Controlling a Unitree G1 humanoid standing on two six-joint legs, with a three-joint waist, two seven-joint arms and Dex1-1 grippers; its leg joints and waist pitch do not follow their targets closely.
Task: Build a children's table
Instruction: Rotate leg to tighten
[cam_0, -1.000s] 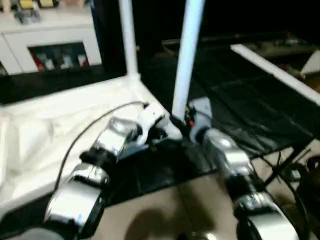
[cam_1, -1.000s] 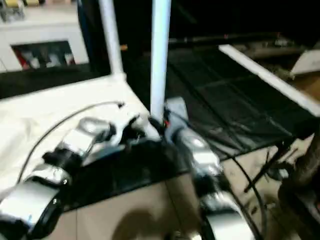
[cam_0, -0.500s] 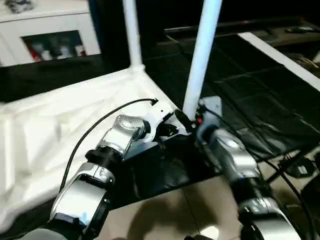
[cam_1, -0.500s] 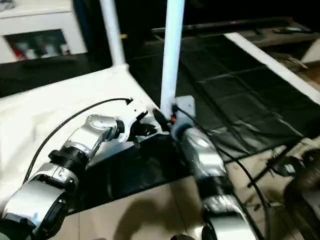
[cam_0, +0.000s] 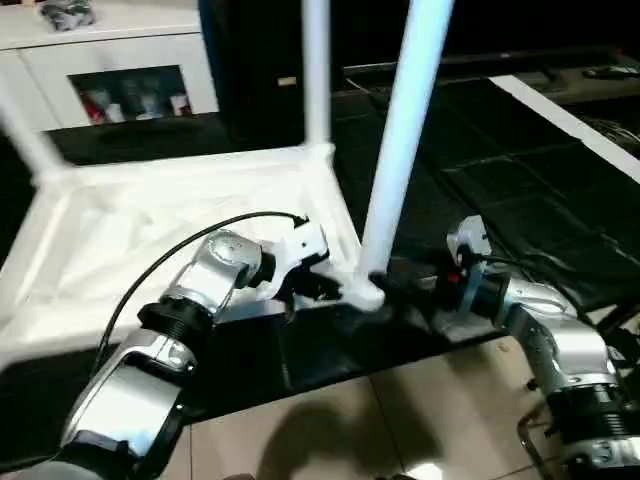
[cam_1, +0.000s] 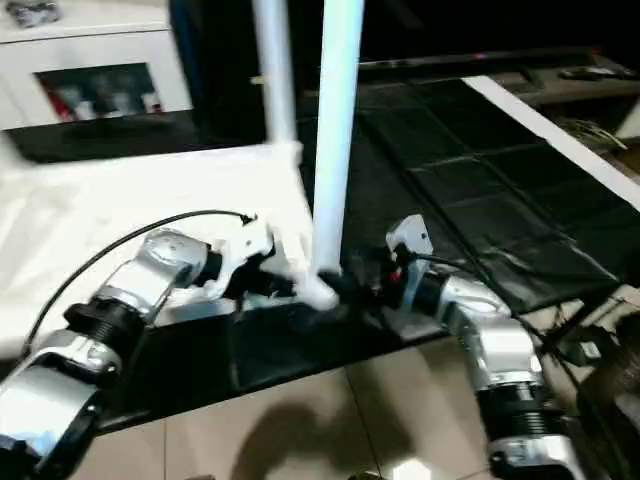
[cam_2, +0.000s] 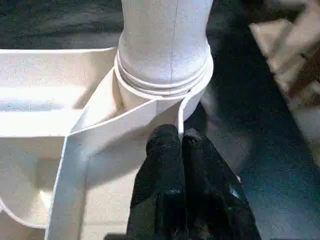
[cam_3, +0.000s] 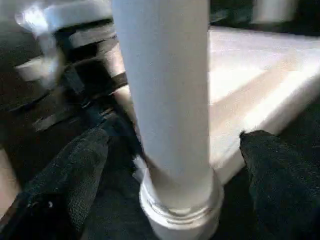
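Left eye view: plain white leg (cam_0: 400, 150), unmarked, seated in tabletop (cam_0: 150, 200)

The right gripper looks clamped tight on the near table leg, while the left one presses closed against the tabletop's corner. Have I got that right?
Not quite. The right gripper is not clamped: in the right wrist view its fingers stand wide apart on either side of the near table leg, clear of it. The rest holds: the left gripper is closed against the tabletop's corner.

Legs (cam_0: 405, 150) upright in tabletop (cam_0: 130, 220) corners
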